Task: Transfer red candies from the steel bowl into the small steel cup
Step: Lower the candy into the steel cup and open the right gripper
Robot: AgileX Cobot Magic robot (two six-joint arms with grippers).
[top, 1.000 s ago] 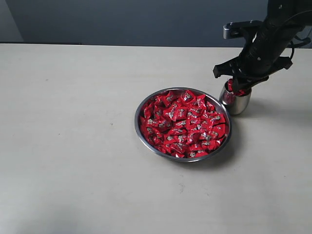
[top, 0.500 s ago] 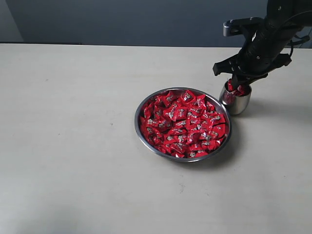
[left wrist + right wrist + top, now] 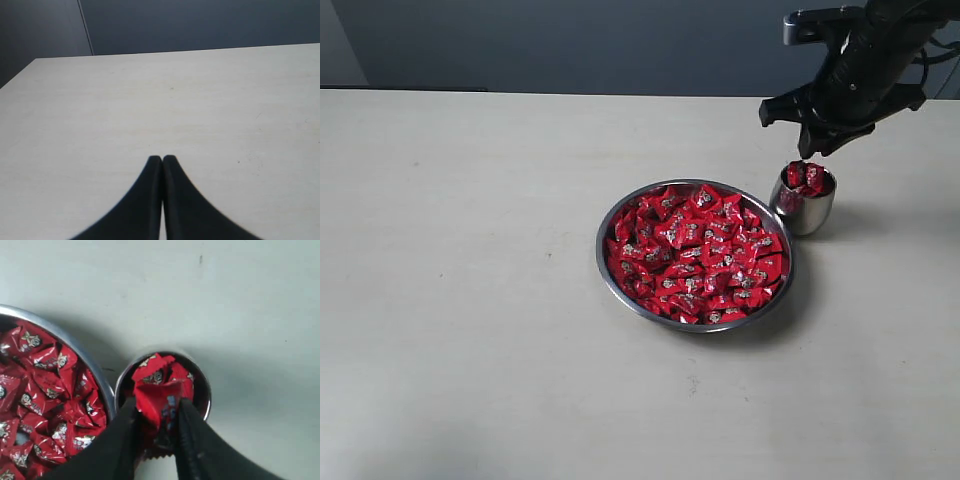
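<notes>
Candies fill both steel bowl and small steel cup.

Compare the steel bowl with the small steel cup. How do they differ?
The steel bowl is wide and shallow; the small steel cup is narrow and deeper-sided. The bowl holds many red candies spread across it; the cup holds a few, heaped at its rim. Both are shiny and round.

Pale centre marks were noted on shiny red wrapped candies; round steel bowl and small steel cup silver.
</notes>
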